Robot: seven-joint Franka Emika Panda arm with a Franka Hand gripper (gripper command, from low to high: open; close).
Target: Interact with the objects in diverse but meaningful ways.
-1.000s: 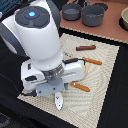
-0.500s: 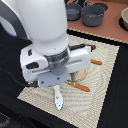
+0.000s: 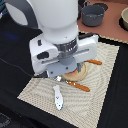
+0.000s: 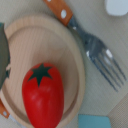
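The arm bends low over the woven mat (image 3: 102, 92), its wrist directly above the round wooden plate (image 3: 84, 72). The red tomato (image 4: 43, 95) lies on that plate, beside the fork (image 4: 95, 50). The gripper is partly open.

A black tabletop (image 3: 15, 60) filled most of the exterior view. A beige woven mat (image 3: 102, 95) lay on it, its corners turned askew to the table's edges. Behind, at the view's far edge, ran a wooden surface (image 3: 114, 12). The light was even and soft.
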